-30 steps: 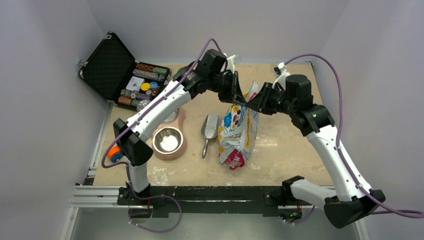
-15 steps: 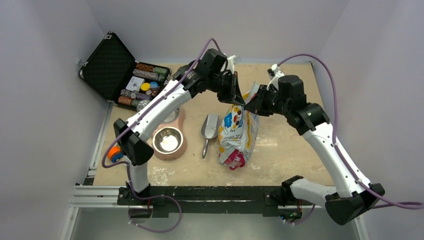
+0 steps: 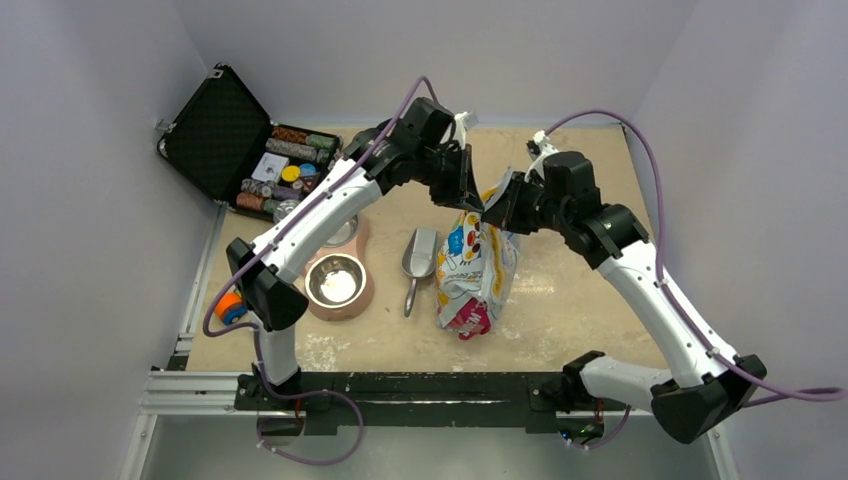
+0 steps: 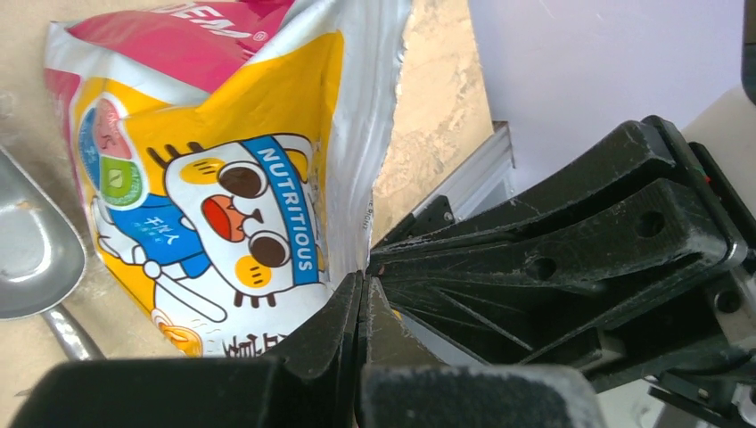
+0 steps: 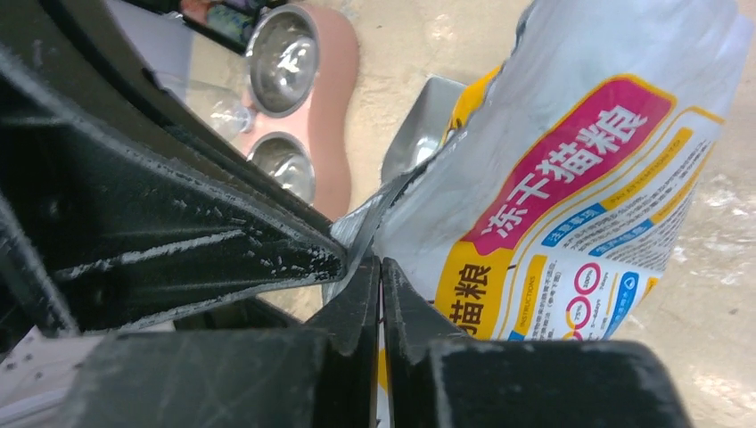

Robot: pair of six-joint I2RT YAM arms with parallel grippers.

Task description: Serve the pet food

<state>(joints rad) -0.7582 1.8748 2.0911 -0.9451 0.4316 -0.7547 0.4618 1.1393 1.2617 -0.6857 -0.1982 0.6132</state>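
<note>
The glossy white pet food bag (image 3: pixel 474 268), printed red, yellow and blue, stands upright in the middle of the table. It also shows in the left wrist view (image 4: pixel 232 160) and the right wrist view (image 5: pixel 571 178). My left gripper (image 3: pixel 472 202) is shut on the bag's top edge from the left (image 4: pixel 364 283). My right gripper (image 3: pixel 497 212) is shut on the same top edge from the right (image 5: pixel 381 266). The two grippers nearly touch. No kibble shows.
A metal scoop (image 3: pixel 417 262) lies left of the bag. A pink stand with two steel bowls (image 3: pixel 337 281) sits further left. An open black case of coloured chips (image 3: pixel 262 160) is at the back left. An orange and blue toy (image 3: pixel 229 306) lies at the left edge.
The right arm has shifted a little left and down, closing its gripper at the bag's top. The bag stays upright.
</note>
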